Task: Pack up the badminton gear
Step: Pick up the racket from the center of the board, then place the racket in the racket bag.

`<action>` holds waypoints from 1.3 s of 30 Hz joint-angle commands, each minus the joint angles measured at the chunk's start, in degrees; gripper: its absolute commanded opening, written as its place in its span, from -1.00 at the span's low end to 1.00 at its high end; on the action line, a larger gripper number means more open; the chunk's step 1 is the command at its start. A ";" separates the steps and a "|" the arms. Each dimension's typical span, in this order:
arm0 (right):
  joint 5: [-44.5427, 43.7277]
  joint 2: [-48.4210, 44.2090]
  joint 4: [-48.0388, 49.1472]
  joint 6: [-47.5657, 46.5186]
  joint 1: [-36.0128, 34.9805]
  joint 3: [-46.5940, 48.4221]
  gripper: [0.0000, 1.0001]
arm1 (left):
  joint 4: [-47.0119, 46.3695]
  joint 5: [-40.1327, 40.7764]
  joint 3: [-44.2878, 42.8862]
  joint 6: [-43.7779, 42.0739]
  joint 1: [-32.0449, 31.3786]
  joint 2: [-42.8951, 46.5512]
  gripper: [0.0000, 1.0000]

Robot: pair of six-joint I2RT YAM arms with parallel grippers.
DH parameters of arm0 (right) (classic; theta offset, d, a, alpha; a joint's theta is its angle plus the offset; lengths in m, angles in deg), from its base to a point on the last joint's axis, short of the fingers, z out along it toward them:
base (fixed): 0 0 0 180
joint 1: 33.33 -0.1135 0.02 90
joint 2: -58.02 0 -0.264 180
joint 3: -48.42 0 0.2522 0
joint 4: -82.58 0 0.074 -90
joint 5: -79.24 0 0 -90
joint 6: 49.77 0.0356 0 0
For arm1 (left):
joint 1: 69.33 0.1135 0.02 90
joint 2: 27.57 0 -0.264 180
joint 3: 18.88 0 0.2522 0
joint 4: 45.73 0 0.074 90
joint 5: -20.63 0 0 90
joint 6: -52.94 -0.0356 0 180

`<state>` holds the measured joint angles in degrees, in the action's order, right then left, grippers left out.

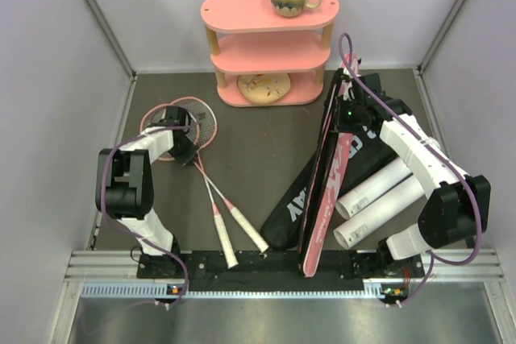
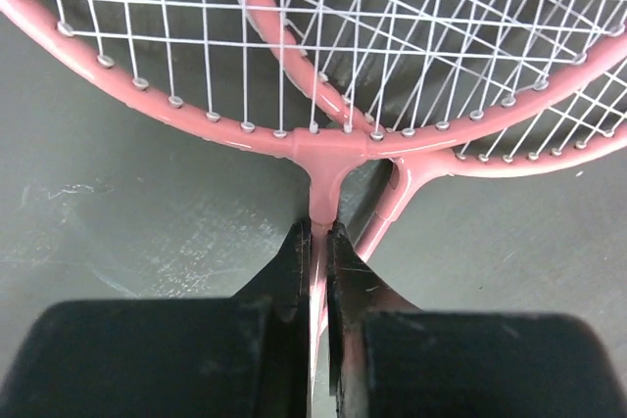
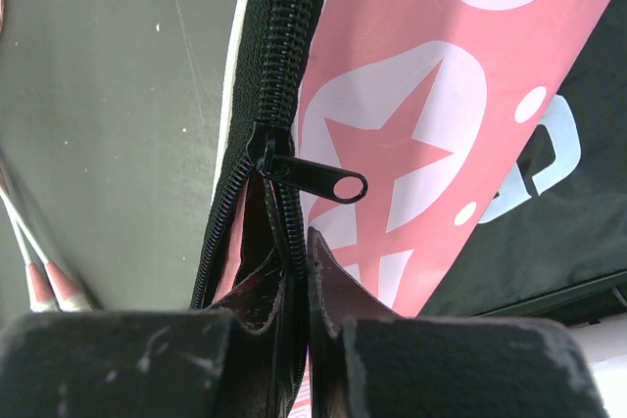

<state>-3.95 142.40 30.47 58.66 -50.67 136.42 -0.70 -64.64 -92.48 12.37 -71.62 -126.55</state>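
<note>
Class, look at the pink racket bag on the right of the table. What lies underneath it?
The black CROSSWAY bag lies under the pink racket bag and shows on both sides of it. The strip of black bag directly beneath is covered, so anything there is hidden.

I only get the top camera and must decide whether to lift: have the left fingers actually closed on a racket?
Observer: Yes. The left fingers clamp the pink racket by its shaft, just below the head.
Operator: What do the right fingers hold?
Observer: The right fingers pinch the pink bag at its zipped edge, close to the zipper slider.
Operator: Is the zip open there?
Observer: Open on the fingers' side of the slider, closed beyond it.
</note>
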 commanded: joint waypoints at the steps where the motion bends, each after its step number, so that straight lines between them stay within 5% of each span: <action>1: 2.23 -2.03 1.08 -0.07 0.03 0.47 -1.00 | -1.73 -0.34 3.75 -2.14 0.35 2.88 -1.00; 11: -0.65 -1.94 4.33 3.97 0.99 1.26 -1.00 | 5.82 6.34 2.54 -9.69 -5.79 35.85 -1.00; 16: -0.31 -0.71 6.09 5.91 2.84 2.75 -1.00 | 7.84 16.71 -7.03 -18.83 -26.08 39.04 -1.00; 19: 2.58 -0.44 7.67 7.23 5.21 2.84 -1.00 | 3.56 7.53 -11.18 -24.02 -29.27 38.25 -1.00; 22: 6.71 0.61 8.64 5.04 7.05 4.16 -1.00 | -5.16 -15.14 -13.19 -28.51 -29.27 36.06 -1.00; 27: 11.12 0.53 16.54 2.57 10.74 2.15 -1.00 | 1.94 -41.24 -25.85 -29.65 -29.36 25.18 -1.00; 30: 11.12 1.05 20.41 4.93 12.77 1.52 -1.00 | 5.03 -44.02 -27.00 -32.11 -29.88 22.26 -1.00; 33: 9.64 2.54 19.81 8.54 13.65 3.19 -1.00 | 9.06 -32.04 -28.92 -34.65 -33.90 20.94 -1.00; 34: 8.84 2.81 19.19 9.94 13.74 3.54 -1.00 | 10.82 -18.40 -31.55 -35.36 -35.93 20.15 -1.00; 39: -0.37 4.21 9.56 15.39 13.74 7.14 -1.00 | 16.54 13.77 -36.31 -35.28 -50.67 14.09 -1.00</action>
<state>3.00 145.94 43.84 68.63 -37.29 137.54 12.63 -77.25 -123.25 -20.96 -112.53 -109.77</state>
